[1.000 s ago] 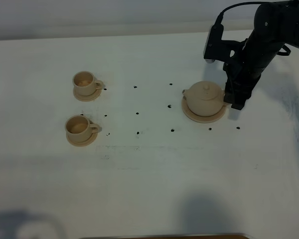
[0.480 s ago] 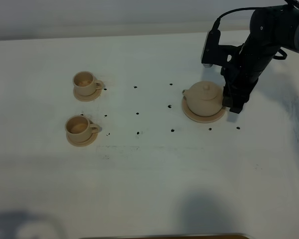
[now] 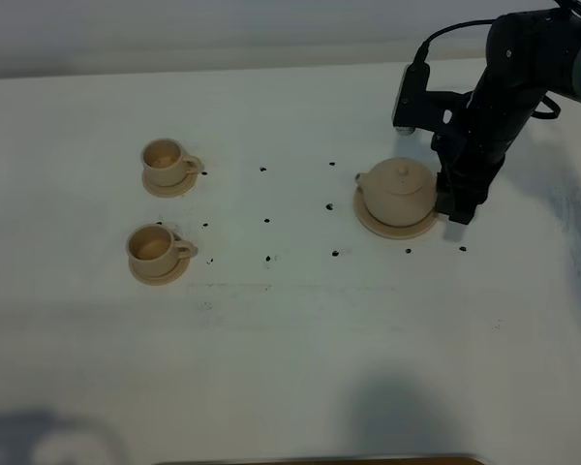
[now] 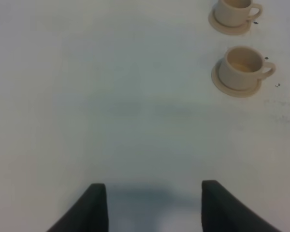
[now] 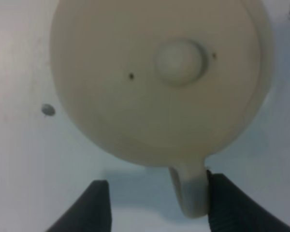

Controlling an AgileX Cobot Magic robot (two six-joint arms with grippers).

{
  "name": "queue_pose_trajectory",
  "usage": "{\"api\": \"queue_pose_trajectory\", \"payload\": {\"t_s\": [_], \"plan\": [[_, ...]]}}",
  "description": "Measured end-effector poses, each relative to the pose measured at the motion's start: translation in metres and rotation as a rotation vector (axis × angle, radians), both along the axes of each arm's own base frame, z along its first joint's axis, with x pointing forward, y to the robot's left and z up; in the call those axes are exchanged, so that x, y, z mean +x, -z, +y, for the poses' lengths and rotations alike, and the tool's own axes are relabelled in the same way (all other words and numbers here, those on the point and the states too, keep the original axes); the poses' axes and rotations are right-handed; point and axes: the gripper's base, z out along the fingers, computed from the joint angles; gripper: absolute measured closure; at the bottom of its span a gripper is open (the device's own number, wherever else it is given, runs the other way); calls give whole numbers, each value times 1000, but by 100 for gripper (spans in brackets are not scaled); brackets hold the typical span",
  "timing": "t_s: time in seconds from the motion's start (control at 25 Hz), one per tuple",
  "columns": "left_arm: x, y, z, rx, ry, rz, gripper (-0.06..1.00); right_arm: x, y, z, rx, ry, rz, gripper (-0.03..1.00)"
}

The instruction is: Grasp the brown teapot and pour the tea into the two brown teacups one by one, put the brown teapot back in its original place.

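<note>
I bring the right end effector point(image 5: 157, 200) closer to the brown teapot point(image 3: 399, 191) | jaws released, handle point(image 5: 188, 193) between them | closing should come next

A white bench point(image 3: 290, 368) is filling nearly the whole high view. Small black dots point(image 3: 267, 220) are sitting on it in rough rows around its middle, the lowest row stretching on toward 3 o'clock. Faint grey smudges point(image 3: 242, 288) are running across just to the 6 o'clock side of the dots. Greyish scuffing point(image 3: 573, 218) is showing near the 3 o'clock edge. A soft shadow point(image 3: 397, 412) is lying toward 6 o'clock, and a thin brown strip point(image 3: 310, 459) is peeking in at the very edge there.
</note>
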Motion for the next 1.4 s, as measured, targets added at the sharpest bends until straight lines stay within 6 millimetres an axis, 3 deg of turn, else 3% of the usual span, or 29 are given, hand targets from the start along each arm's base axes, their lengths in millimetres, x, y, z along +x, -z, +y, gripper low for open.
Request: {"api": "queue_pose_trajectory", "payload": {"t_s": [0.64,1.4], "plan": [[0,0,0,0,0,0,44,-5,0,3,34,33,66,56],[0,0,0,0,0,0,44,4,4,2,24,53,-4,56]]}}
